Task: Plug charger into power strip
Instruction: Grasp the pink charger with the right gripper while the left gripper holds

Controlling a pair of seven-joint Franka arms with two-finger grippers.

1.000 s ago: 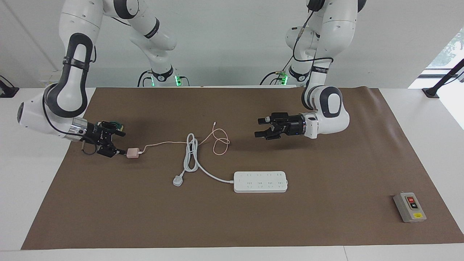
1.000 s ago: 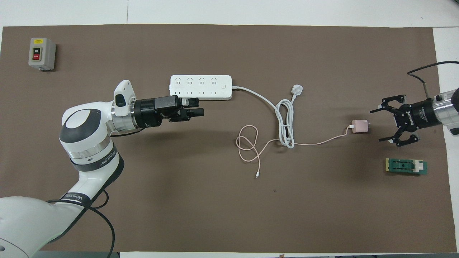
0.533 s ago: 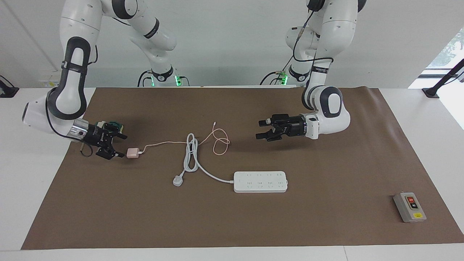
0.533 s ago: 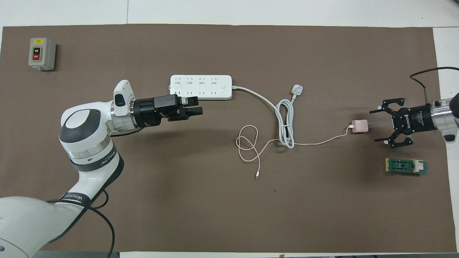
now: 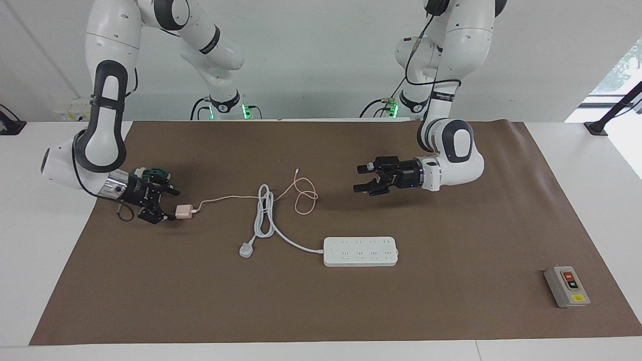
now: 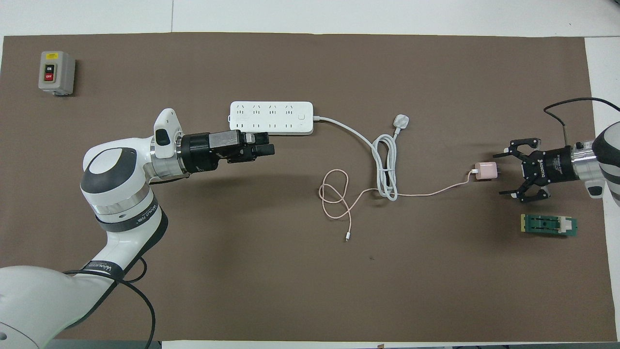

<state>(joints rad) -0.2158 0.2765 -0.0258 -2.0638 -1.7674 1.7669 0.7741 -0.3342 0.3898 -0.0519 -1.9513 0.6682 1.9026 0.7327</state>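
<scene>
Right pincer (image 5: 169, 204) (image 6: 506, 168), fingers apart, has closed in beside the charger (image 5: 184, 212) (image 6: 485, 171); left pincer (image 5: 362, 178) (image 6: 266, 150), apart, unmoved.

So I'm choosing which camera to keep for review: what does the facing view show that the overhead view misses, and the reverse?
Only the facing view shows both arm bases, the wall, and the left end effector raised clear above the brown mat. Only the overhead view shows the green board unobstructed, and the right end effector open and lined up with the charger. Both show the power strip, the white plug, the grey switch box and the pink cable.
</scene>
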